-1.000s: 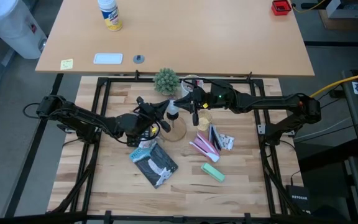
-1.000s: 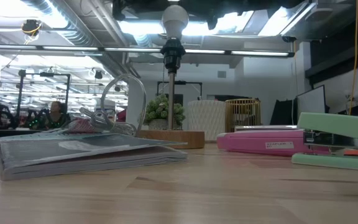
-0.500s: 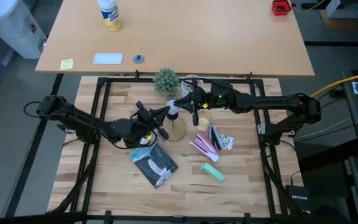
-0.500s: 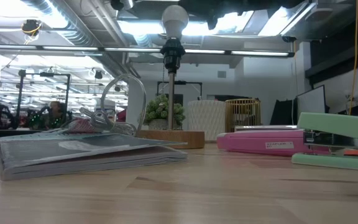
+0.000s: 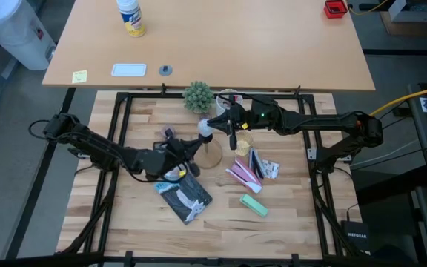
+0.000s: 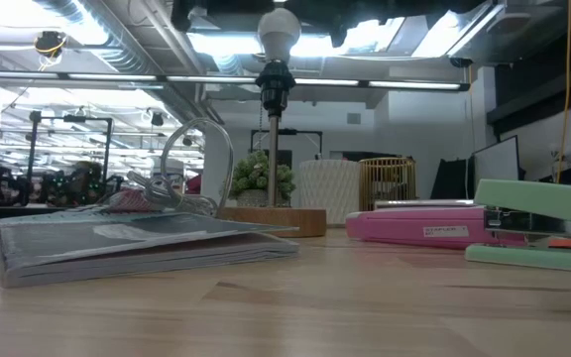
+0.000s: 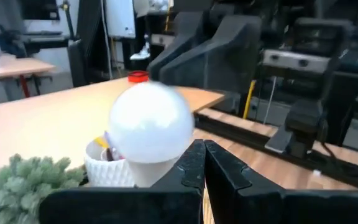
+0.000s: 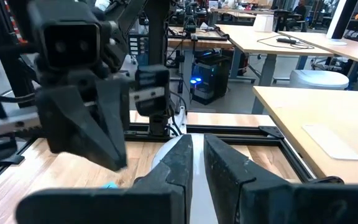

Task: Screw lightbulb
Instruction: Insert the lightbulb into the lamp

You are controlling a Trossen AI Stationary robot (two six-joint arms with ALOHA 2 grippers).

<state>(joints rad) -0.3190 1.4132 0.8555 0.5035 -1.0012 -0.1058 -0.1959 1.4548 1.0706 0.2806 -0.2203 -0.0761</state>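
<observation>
The lightbulb (image 7: 149, 127), light, smooth and fragile, sits just beyond the clenched, empty left tool (image 7: 203, 163); grip its globe gently.

Both arms are dark, almost black, built of slim tubular links joined by bulkier rounded joint housings. The left arm (image 5: 102, 150) carries thin black cables looping off its shoulder end near the table frame. The right arm (image 5: 313, 124) shows a small green indicator light on its wrist housing and a similar black cable loop near its base. The left gripper (image 7: 202, 163) has two matte black, flat-sided fingers tapering to narrow tips, with stepped notches along the outer edges. The right gripper (image 8: 197, 155) has the same matte black angular fingers, faceted and wedge-shaped, rising from a broad black body.
</observation>
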